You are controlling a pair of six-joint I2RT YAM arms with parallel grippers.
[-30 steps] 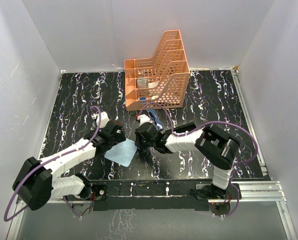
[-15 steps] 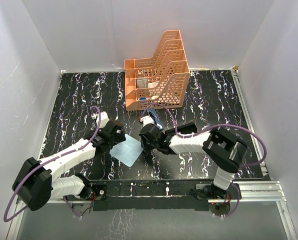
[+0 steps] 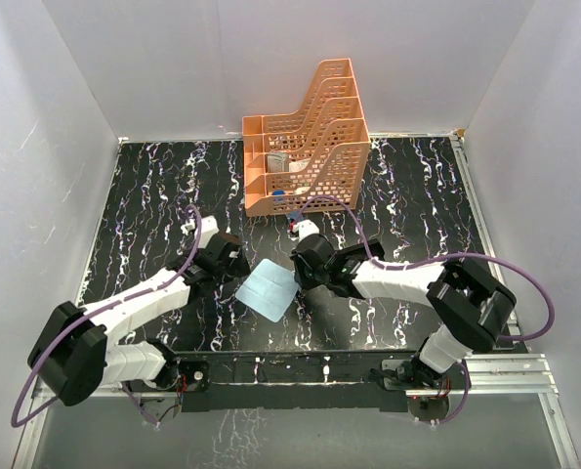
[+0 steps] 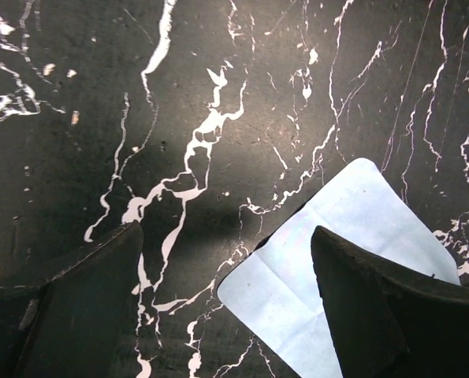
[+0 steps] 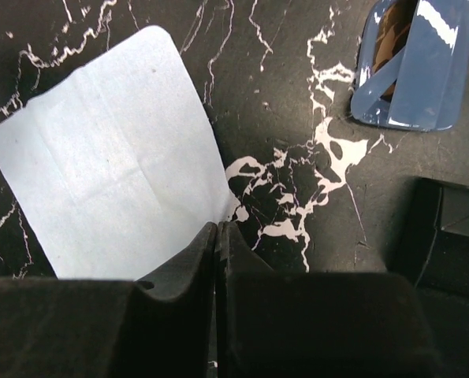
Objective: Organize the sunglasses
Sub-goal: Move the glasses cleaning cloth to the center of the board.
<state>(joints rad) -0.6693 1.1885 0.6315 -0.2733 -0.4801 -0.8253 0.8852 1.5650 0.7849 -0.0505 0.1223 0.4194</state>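
Note:
The sunglasses (image 5: 411, 67), a folded pair with a broad blue frame, lie on the black marbled table at the top right of the right wrist view. In the top view my right arm hides them. My right gripper (image 5: 218, 224) is shut on the right corner of the pale blue cloth (image 5: 108, 181). The cloth (image 3: 270, 288) lies flat between the two arms, with the right gripper (image 3: 300, 277) at its right edge. My left gripper (image 4: 226, 232) stands open just above the table, its right finger (image 4: 376, 307) over the cloth (image 4: 336, 260). A black case (image 5: 447, 236) lies right of my right gripper.
An orange perforated desk rack (image 3: 305, 147) with a few small items in its trays stands at the back centre. White walls close in the table on three sides. The left gripper (image 3: 236, 264) is just left of the cloth.
My right gripper has moved right, dragging the cloth with it by its corner. The left gripper has followed slightly to the right and stayed open.

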